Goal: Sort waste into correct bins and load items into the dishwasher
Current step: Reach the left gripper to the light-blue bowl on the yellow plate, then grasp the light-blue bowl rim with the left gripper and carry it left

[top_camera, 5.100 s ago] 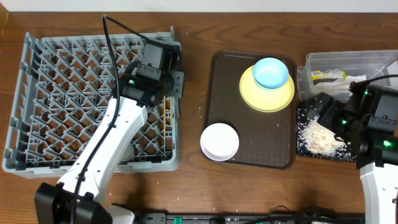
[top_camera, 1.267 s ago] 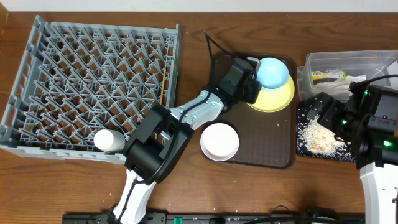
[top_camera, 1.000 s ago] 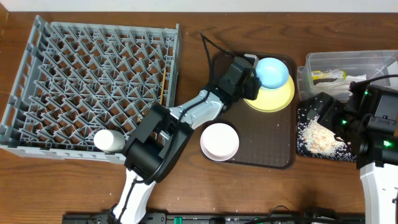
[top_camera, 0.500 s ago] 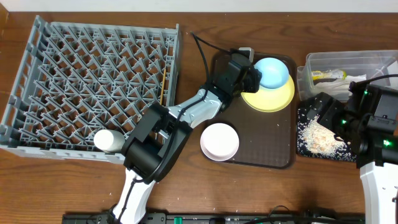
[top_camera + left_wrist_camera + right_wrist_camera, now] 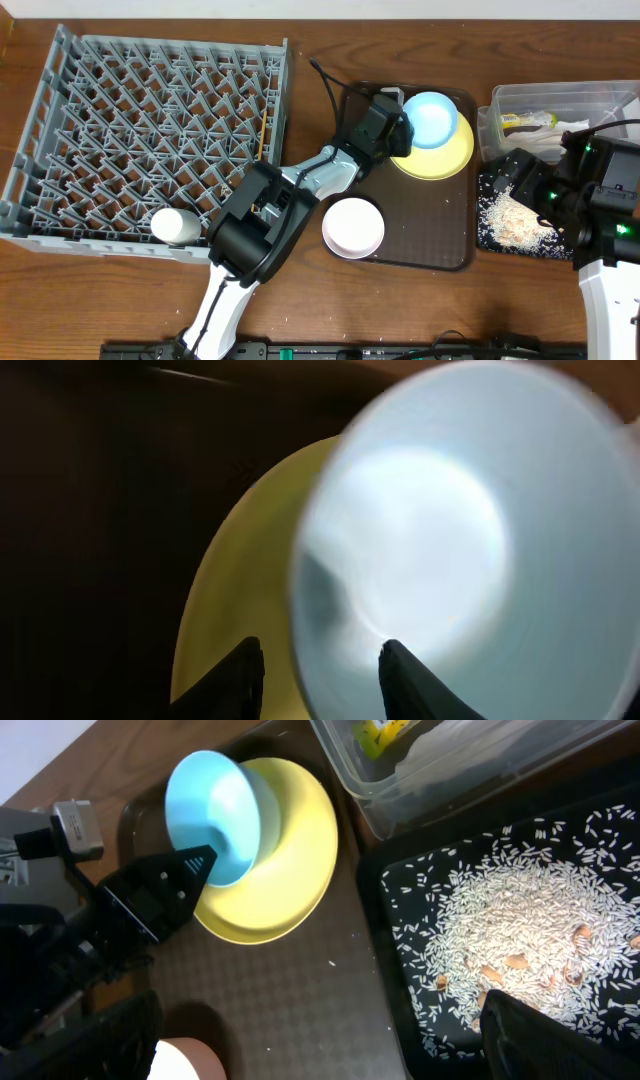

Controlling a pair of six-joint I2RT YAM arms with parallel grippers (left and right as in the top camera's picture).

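Nothing legible here — the small white label (image 5: 14,870) at the left edge of the right wrist view carries print too tiny to read, and the snack wrapper (image 5: 385,732) at top shows only blurred markings.

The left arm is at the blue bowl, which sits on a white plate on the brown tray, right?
Nearly. The plate is yellow, not white; the overhead view shows it. The rest holds: the left gripper is at the blue bowl, on the brown tray.
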